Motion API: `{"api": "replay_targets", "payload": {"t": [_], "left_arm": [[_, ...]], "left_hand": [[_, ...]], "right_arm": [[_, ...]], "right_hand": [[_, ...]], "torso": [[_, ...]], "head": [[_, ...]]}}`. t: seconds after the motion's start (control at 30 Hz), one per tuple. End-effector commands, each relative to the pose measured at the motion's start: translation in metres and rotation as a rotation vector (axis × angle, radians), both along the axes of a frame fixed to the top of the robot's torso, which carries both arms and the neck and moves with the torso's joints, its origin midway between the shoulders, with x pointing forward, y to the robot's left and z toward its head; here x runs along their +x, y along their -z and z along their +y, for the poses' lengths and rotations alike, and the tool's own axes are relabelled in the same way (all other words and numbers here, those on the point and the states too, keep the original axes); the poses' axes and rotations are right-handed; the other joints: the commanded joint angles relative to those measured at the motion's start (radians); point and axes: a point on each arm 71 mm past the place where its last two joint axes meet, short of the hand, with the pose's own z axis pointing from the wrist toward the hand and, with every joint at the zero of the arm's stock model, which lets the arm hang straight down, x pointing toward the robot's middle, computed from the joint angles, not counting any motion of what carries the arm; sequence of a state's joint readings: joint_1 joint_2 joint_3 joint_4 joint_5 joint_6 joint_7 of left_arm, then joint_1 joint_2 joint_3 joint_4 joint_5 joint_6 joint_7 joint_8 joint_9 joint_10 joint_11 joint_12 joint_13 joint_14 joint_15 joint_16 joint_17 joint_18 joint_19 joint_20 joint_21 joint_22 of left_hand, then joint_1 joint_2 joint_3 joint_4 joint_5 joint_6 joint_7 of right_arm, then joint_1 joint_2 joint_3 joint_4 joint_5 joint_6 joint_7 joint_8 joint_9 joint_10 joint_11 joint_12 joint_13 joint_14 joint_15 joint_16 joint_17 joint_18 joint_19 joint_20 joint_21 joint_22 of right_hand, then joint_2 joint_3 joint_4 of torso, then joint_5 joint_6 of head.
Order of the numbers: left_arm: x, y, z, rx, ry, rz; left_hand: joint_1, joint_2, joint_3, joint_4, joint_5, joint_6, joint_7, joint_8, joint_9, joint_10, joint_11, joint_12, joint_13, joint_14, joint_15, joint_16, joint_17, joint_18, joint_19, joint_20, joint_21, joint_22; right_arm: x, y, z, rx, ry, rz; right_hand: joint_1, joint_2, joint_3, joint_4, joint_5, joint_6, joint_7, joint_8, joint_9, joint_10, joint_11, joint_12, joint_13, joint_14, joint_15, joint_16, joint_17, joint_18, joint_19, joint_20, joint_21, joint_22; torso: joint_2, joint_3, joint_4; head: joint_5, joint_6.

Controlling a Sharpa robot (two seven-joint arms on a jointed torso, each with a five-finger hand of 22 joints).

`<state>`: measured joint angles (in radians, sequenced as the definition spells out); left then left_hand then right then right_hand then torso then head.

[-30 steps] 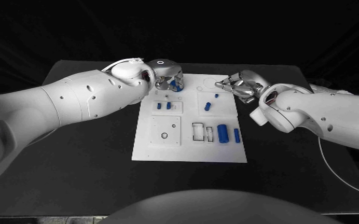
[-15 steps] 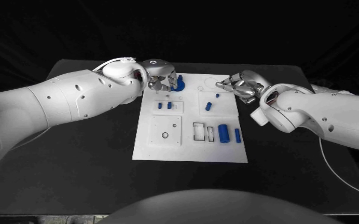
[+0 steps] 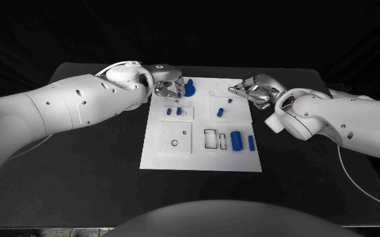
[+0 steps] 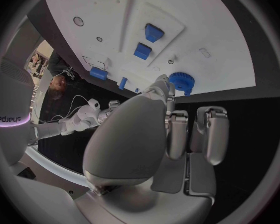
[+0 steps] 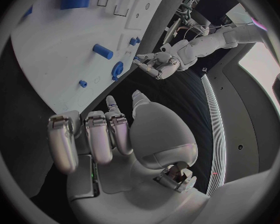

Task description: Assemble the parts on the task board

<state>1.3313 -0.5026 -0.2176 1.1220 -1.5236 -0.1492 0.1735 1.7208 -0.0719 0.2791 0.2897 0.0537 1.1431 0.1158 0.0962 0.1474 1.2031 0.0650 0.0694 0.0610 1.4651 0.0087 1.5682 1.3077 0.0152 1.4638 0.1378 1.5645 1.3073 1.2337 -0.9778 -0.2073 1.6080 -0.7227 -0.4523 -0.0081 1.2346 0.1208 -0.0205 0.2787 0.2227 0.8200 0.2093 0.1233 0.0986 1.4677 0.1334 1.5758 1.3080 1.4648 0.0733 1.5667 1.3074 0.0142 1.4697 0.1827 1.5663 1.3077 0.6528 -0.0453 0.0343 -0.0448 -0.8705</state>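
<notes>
We see the white task board (image 3: 200,157) lying flat in the middle of the black table (image 3: 87,160), with the left hand (image 3: 168,85) at its far left corner and the right hand (image 3: 255,90) at its far right edge. The left hand hovers just beside a blue gear (image 3: 189,89) that stands on the board; in the left wrist view its fingers (image 4: 168,92) reach toward this toothed wheel (image 4: 181,81), yet what they hold is a small blue piece. The right hand sits with its fingers curled inward, and the right wrist view shows nothing between them, so we read it as closed on nothing. We judge the step in hand to be placing the small blue piece held in the left fingertips: to do it well, we would keep the piece level, line it up over its place, and press straight down with no tilt. The remaining parts are hard, smooth blue pieces, apparently plastic: two small blocks (image 3: 173,111) in a raised square panel, a short peg (image 3: 220,112) and a smaller one (image 3: 229,101) on the neighbouring panel, a thick cylinder (image 3: 235,139) and a slim bar (image 3: 251,143) nearer the robot. Beside these lie two empty rectangular slots (image 3: 210,139) and a plain panel with a ring-shaped hole (image 3: 173,144). The board is matt and rigid; the hands are polished metal.
</notes>
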Motion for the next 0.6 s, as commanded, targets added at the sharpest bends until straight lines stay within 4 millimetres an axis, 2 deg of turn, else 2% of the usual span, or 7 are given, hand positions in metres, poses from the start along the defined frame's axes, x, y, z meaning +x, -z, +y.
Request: {"api": "replay_targets", "payload": {"t": [0.03, 0.6], "left_arm": [[0.0009, 0.003, 0.0013, 0.029, -0.023, 0.036], [0.0045, 0.008, 0.0062, 0.063, -0.042, 0.057]], "left_hand": [[-0.01, 0.0, 0.007, 0.001, 0.003, -0.005, -0.003, -0.005, -0.001, -0.009, 0.0, -0.007, -0.001, 0.106, 0.009, 0.003, 0.263, -0.015, 0.107, -0.004, 0.006, 0.263], [-0.01, 0.0, 0.013, 0.0, 0.003, -0.01, -0.006, -0.01, -0.004, -0.018, -0.003, -0.009, -0.001, 0.106, 0.007, 0.003, 0.263, -0.015, 0.107, -0.004, 0.006, 0.263]], "right_arm": [[-0.0007, 0.0008, 0.0009, -0.004, -0.014, 0.007], [-0.0017, 0.0007, 0.0003, -0.004, -0.014, 0.01]], "right_hand": [[-0.001, 0.012, -0.004, 0.0, 0.004, 0.005, 0.005, 0.004, 0.001, 0.103, 0.009, -0.005, 0.263, 0.106, 0.009, 0.004, 0.263, -0.014, 0.101, 0.007, 0.004, 0.263], [-0.001, 0.012, -0.004, 0.0, 0.004, 0.005, 0.005, 0.004, 0.001, 0.103, 0.009, -0.005, 0.263, 0.106, 0.009, 0.004, 0.263, -0.014, 0.101, 0.007, 0.004, 0.263]], "torso": [[0.0, 0.0009, 0.0002], [0.001, 0.0002, -0.0012]], "head": [[0.0, -0.001], [0.001, -0.002]]}}
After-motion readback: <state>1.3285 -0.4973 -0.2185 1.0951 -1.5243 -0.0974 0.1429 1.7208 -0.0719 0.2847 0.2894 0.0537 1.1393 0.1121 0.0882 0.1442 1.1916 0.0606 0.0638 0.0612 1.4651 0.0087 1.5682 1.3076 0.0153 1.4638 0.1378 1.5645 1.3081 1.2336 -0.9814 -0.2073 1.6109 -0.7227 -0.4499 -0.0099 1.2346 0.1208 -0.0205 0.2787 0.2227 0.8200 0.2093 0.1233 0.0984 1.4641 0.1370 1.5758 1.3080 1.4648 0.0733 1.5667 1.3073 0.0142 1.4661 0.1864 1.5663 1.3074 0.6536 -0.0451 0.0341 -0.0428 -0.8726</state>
